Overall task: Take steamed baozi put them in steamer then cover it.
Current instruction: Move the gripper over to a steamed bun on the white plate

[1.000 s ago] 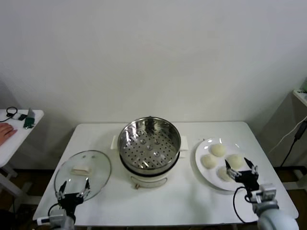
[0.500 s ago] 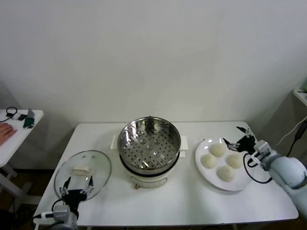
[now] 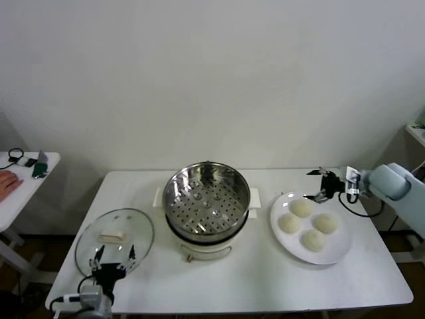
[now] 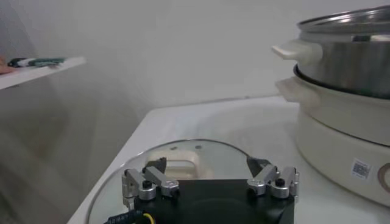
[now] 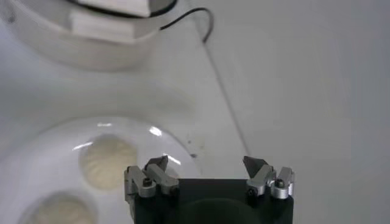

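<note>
The released right gripper (image 3: 319, 186) hovers at the plate's (image 3: 335, 253) one o'clock; lower squarely over the nearest bun (image 3: 302, 208).

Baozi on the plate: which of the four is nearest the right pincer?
The rear baozi, closest to the wall, on the white plate. The open right pincer hovers just behind it; the other three lie farther forward.

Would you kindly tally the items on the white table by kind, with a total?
Steamed baozi: 4
Plate: 1
Steamer: 1
Cover: 1
Total: 7
</note>
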Available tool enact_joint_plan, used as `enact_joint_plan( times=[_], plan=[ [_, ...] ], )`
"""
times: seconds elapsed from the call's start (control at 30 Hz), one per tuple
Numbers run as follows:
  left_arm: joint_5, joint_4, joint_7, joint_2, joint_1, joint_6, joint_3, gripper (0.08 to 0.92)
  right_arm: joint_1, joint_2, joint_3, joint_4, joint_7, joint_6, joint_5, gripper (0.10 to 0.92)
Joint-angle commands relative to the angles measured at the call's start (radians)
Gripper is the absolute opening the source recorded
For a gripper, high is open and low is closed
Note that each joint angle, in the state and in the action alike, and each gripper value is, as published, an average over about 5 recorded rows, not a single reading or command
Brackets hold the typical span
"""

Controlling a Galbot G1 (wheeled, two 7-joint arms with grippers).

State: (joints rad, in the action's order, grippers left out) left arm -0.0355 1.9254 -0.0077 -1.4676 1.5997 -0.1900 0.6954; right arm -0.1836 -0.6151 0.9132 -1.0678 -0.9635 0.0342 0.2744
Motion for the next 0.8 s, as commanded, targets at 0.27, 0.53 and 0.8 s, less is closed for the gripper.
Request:
enact_joint_plan(
  times=[0.27,0.53,0.8],
  plan=[
    [-0.008,-0.016,0.005,0.010,0.000,0.007,0.034,0.823,-0.262,-0.280,0.440,0.401,-0.372,0.145,-0.023,0.823],
    [-0.009,-0.034,0.004,0.010,0.003,0.015,0.049,0.823,-0.148,-0.340,0.321,0.483,-0.325,0.150,-0.061,0.823],
    [-0.007,-0.039,0.004,0.010,0.001,0.013,0.050,0.823,-0.051,-0.350,0.235,0.498,-0.229,0.074,-0.063,0.823]
  ],
)
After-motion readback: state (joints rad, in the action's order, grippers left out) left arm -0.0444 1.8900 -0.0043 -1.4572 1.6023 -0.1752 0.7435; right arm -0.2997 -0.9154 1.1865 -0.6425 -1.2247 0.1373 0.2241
